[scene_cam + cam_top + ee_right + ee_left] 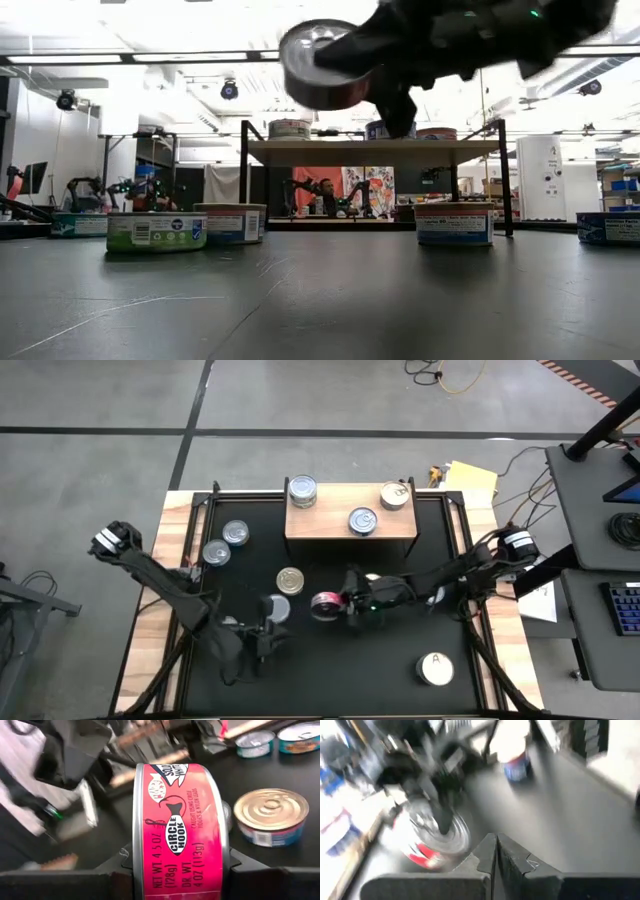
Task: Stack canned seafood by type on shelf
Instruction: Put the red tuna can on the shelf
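My right gripper (338, 604) is shut on a red-labelled can (177, 830) and holds it in the air over the middle of the table, in front of the shelf (350, 532). The wooden shelf carries three cans (302, 490) (363, 520) (396, 495). My left gripper (265, 643) hangs shut with nothing in it at the near left, close to a silver can (278, 608). A gold-topped can (290, 580) stands on the table just beyond that one. Two more cans (237, 533) (216, 552) stand at the far left. A white-topped can marked "A" (435, 668) stands near right. My right gripper pinches the red-labelled can between its two fingers, one on each flat end (135, 851). The fingers come roughly level from the table's right side. The can (320, 65) is turned on edge with its label toward the wrist camera, lifted well clear of the table.
The black tabletop has wooden edges (170, 560). The shelf stands on dark legs (244, 170) at the far middle, with bare board between its cans. Beyond the table's right edge stands a desk with a keyboard (622, 605).
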Controlling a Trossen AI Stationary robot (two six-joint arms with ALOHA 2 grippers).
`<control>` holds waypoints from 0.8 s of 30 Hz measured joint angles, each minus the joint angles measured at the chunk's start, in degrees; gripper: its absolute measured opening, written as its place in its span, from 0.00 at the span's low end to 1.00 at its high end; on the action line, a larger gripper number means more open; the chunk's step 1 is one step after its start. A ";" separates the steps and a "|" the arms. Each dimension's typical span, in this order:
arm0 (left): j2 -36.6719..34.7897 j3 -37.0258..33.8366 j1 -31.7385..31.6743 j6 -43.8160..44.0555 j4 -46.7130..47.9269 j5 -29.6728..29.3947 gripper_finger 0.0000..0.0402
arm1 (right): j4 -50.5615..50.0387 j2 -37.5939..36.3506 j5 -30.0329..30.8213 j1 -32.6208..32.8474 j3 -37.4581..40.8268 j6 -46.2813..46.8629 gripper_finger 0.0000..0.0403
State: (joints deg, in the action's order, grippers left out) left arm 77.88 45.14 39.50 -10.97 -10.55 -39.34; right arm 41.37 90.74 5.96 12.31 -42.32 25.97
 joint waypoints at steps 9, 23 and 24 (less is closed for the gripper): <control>-6.68 -14.36 -5.98 -4.25 -37.31 8.05 0.00 | 9.77 0.15 3.37 0.79 4.08 -2.01 0.30; -6.01 -18.00 -11.86 23.75 -41.50 7.61 0.19 | 9.94 0.13 7.60 2.33 2.48 -7.86 0.30; -6.01 -17.98 -11.86 23.90 -40.77 7.97 0.23 | 10.12 0.13 7.59 2.33 2.48 -8.33 0.30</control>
State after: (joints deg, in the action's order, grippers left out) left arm 71.88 27.16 27.64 12.93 -51.32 -31.36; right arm 51.49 90.87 13.55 14.63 -39.83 17.64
